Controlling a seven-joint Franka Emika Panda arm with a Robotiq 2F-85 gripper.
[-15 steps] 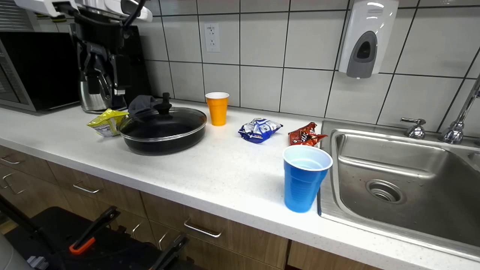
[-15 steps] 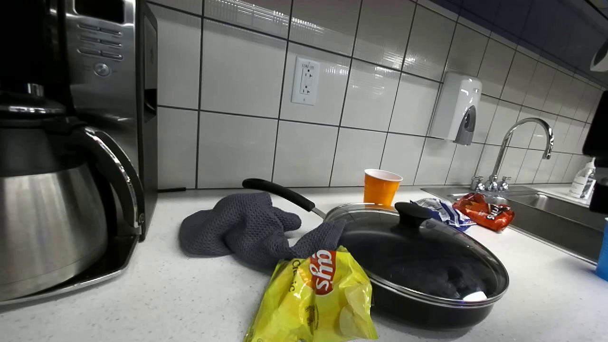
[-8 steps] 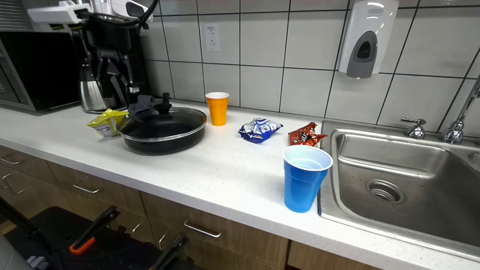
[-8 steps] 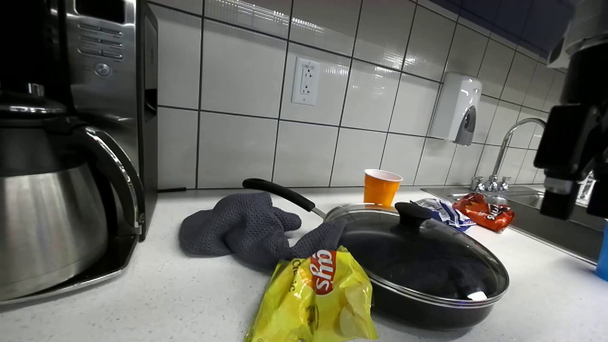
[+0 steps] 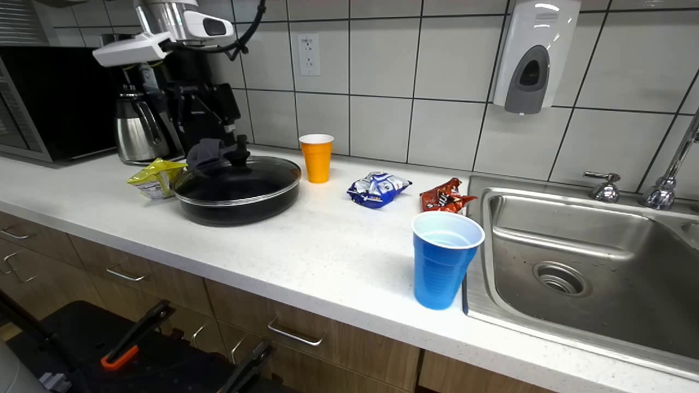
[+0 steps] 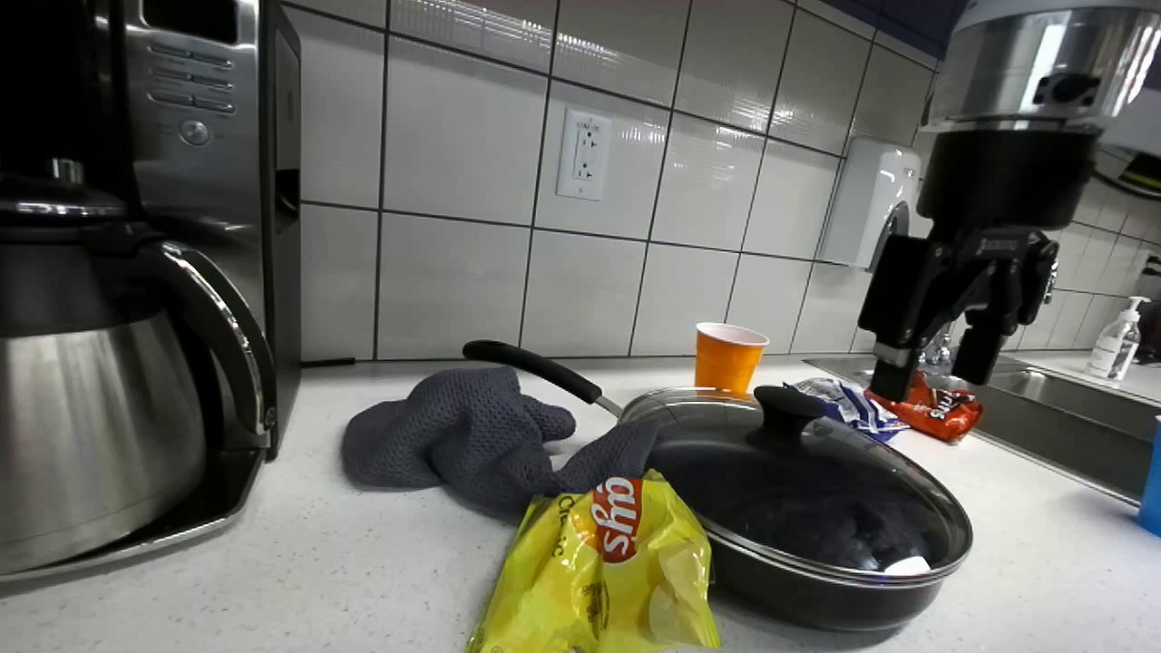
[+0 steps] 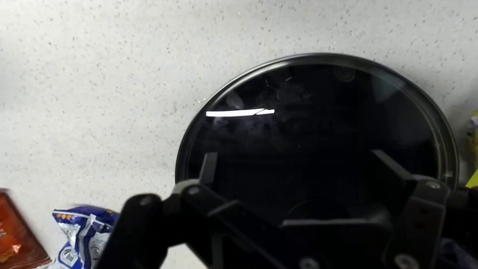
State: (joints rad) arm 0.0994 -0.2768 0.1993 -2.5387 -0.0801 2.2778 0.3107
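My gripper [image 6: 936,370] is open with nothing between its fingers. It points down above the black frying pan [image 6: 816,599], apart from it. The pan's glass lid [image 7: 317,112] lies under the spread fingertips [image 7: 295,155] in the wrist view. The lid's black knob shows in both exterior views [image 5: 238,154] [image 6: 787,410]; it is hard to make out in the wrist view. A grey cloth [image 6: 463,435] lies beside the pan, one end against the lid. A yellow chip bag [image 6: 608,571] sits against the pan, also in an exterior view [image 5: 157,178].
An orange cup [image 5: 317,161] stands behind the pan. A blue-white bag [image 5: 378,189], a red bag [image 5: 443,196] and a blue cup [image 5: 441,267] are toward the sink [image 5: 568,229]. A coffee maker with a steel carafe [image 6: 100,435] and a microwave [image 5: 60,103] stand at the other end.
My gripper has moved along the counter toward the pan, rightward in an exterior view and leftward in an exterior view, and now hangs over the lid. The things on the counter have not moved.
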